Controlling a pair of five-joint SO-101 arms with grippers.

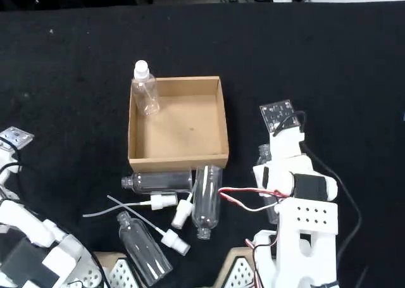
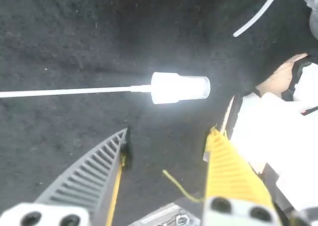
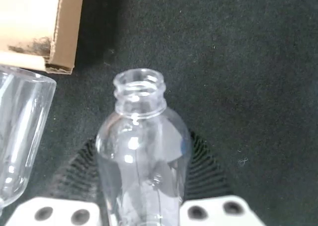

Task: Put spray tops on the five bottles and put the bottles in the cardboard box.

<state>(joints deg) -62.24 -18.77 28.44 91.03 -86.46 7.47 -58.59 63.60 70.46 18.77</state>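
Black cloth table [image 1: 316, 47]: we see right gripper [image 3: 144, 161] clamped on clear uncapped plastic bottle [image 3: 140, 94], beside near-right corner of brown cardboard box [image 1: 177, 157]. Left gripper [image 2: 169, 136] released, hovering over white plastic spray top [image 2: 179, 88]. Capped clear bottle [image 1: 145, 93] leans in box's far-left corner.

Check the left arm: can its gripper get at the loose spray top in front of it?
Probably yes. The left gripper is open, and the spray top lies flat on the black cloth just ahead of it, with nothing in between.
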